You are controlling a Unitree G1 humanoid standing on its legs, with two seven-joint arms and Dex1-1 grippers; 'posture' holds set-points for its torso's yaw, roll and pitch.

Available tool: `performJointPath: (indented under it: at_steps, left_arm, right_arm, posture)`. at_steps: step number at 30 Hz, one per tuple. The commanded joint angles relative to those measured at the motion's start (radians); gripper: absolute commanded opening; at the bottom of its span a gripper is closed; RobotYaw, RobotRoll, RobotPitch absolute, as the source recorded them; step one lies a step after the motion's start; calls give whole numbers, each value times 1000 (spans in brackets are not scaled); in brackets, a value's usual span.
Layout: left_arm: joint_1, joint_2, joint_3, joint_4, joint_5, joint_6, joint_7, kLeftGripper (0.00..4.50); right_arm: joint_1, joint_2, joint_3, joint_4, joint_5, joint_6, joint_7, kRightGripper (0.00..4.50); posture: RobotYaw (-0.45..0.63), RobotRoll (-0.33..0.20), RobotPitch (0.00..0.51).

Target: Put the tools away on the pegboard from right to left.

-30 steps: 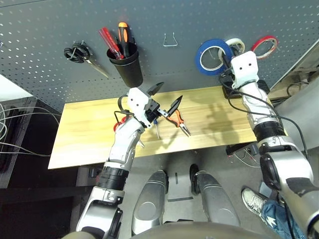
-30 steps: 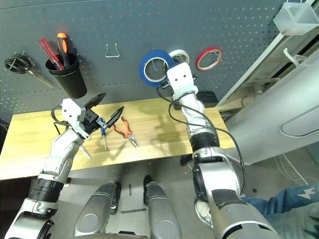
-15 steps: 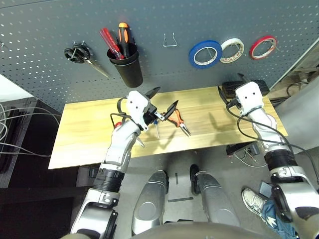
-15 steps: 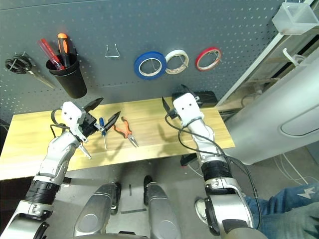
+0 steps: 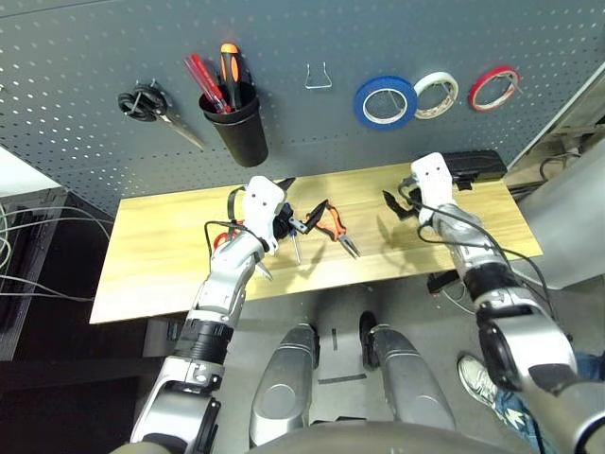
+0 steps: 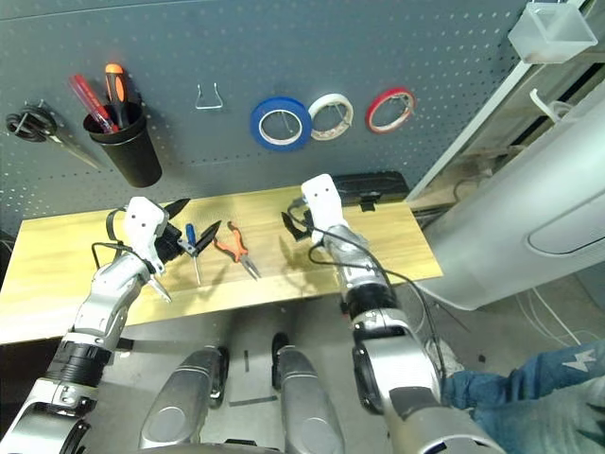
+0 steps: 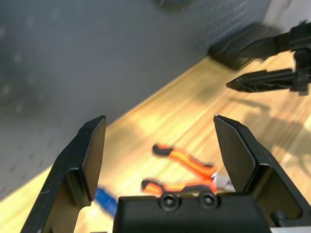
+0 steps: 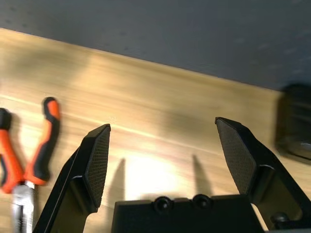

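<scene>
Your pliers (image 6: 234, 249) lie open on the counter (image 5: 151, 265), orange-and-black handles toward the pegboard (image 5: 284, 38), with the small blue screwdriver (image 6: 191, 234) just to their left. Farther left, the red scissors (image 5: 222, 238) are partly hidden by your left gripper (image 7: 160, 116), while the blue tape (image 5: 361, 104) hangs on the pegboard, beside the white tape (image 5: 420, 98) and the red tape (image 6: 371, 115). Your left fingers stand open and empty near the screwdriver and pliers; your right gripper (image 8: 163, 122), its fingers also open and empty, is above the counter between the pliers and a black case (image 5: 473, 165). A bare metal hook (image 5: 321, 86) sits on the pegboard between the blue tape and the black cup (image 5: 244, 142), which holds a red-handled tool (image 5: 203, 80) and an orange-and-black-handled one (image 5: 230, 61). Left of the cup hang black scissors (image 5: 142, 104). Beyond your right arm, a person's jeans (image 6: 510, 388) are visible.
</scene>
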State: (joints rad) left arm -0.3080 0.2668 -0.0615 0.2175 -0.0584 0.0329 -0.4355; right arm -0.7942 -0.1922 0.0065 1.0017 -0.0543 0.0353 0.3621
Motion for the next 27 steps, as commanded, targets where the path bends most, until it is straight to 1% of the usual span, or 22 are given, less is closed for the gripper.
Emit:
performJointPath:
  at_steps: [1,4,10,16,18,19,24,27]
  left_arm:
    - [19,17,-3,24,41,77,37,4500]
    - [21,31,5,31,60,128,67,4500]
    - [54,58,10,-9,73,194,84,4500]
    - [109,58,12,-117,66,241,90,4500]
    - [125,57,13,-154,65,258,92,4500]
    - [136,57,13,-178,63,269,92,4500]
    - [183,53,16,-273,54,310,95,4500]
    - [213,46,18,-327,37,312,90,4500]
  right_arm:
    - [-28,27,-6,89,9,36,-3,4451]
    - [-71,61,-3,151,5,39,-8,4451]
    - [-134,122,-4,238,-2,36,-30,4451]
    - [-168,164,-14,285,1,40,-64,4451]
    - [-173,173,-14,294,-1,40,-72,4451]
    - [-175,177,-10,299,-7,40,-80,4451]
    - [-177,184,-7,316,-19,51,-116,4451]
    - [-175,179,1,324,-33,53,-157,4451]
  posture:
    - [239,0,240]
    - [265,0,248]
    - [338,0,270]
    - [406,0,298]
    - [413,0,301]
    - [433,0,312]
    - [468,0,332]
    - [484,0,341]
